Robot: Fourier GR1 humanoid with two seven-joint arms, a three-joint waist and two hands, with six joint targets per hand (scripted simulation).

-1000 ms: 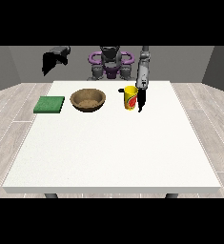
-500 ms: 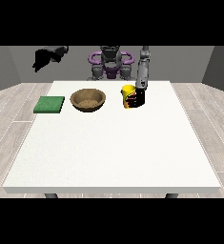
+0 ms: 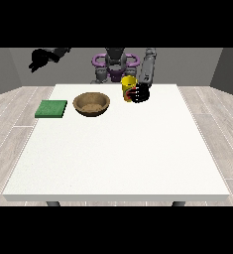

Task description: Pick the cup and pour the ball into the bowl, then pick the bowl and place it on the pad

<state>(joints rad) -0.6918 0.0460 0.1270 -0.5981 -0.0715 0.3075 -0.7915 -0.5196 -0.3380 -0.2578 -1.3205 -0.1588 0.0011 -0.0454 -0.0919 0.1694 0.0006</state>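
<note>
The hand at the view's right (image 3: 141, 94) has its dark fingers wrapped round the side of the yellow cup (image 3: 129, 87). Half a second ago the cup stood lower, down on the table by the hand. Now it sits higher in the view, and it looks lifted off the white table (image 3: 118, 154). One second ago the hand was only beside the cup and the fingers were not round it yet.

The cup stands up straight. Its long way runs up and down, and its open top faces up. The ball cannot be seen inside it.

The cup is near the far edge of the table, a bit to the right of the middle. The brown bowl (image 3: 91, 104) sits on the table to the left of the cup, close by but not touching. Its open side faces up. The green pad (image 3: 51, 108) lies flat further left, apart from the bowl.

The hand at the view's left (image 3: 39, 59) hangs up in the air, off past the far left corner of the table. It has moved a little since before. I cannot tell how its fingers are.
</note>
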